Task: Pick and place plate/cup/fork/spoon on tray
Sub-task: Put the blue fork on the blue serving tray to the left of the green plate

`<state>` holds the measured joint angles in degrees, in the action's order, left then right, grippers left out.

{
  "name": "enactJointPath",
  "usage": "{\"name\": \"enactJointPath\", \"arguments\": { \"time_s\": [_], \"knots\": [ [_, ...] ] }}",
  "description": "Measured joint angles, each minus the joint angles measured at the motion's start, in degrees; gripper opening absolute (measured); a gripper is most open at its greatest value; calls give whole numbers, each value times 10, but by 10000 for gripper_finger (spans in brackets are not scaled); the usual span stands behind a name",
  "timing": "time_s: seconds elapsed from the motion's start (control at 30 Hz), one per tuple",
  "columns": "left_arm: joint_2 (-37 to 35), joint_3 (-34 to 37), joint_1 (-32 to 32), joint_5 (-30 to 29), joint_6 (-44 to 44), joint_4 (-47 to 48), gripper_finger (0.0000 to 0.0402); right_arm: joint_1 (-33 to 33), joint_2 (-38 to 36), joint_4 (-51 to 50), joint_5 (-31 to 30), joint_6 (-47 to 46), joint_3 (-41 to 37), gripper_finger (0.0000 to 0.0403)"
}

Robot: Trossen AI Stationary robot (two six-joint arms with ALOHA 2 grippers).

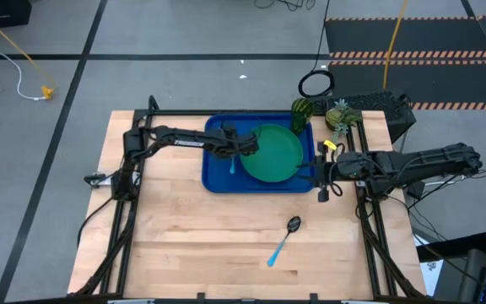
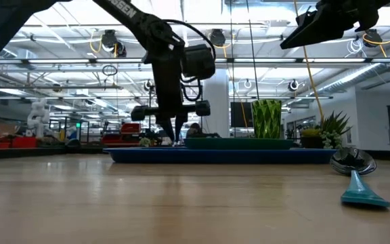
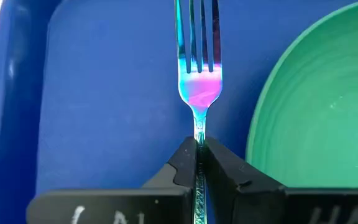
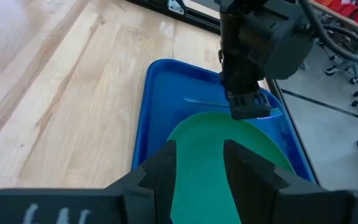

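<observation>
One tray, blue, sitting at the far middle of the wooden table. One green plate already lying flat in it, filling the right half. One cup, translucent green, upright at the tray's far right corner; can't tell from above whether it touches the rim. One potted succulent right beside that cup, off the tray.

One fork, light blue, clamped by the handle between the jaws of the left gripper, tines pointing away over the bare blue floor of the tray, just beside the plate's edge. In the high view only a bit of the handle visible below the left gripper, over the tray's left half. From table height, fingers reaching down to about rim level; can't tell whether the fork touches the tray floor.

One spoon, dark shiny bowl and light blue handle, lying on the bare wood well apart from the tray, toward the near side, bowl end nearer the tray.

Right gripper raised at the tray's right edge, jaws apart, nothing between them, plate showing through the gap.
</observation>
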<state>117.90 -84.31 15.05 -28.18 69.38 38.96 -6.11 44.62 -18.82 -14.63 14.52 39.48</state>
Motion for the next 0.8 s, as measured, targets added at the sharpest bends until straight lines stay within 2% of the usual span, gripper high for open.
{"name": "enactJointPath", "arguments": {
  "time_s": [0.8],
  "knots": [
    [17, 0, 8, -9, 1, -29, 21, 0, 0, -5, 0, -10, 0, 125]
  ]
}}
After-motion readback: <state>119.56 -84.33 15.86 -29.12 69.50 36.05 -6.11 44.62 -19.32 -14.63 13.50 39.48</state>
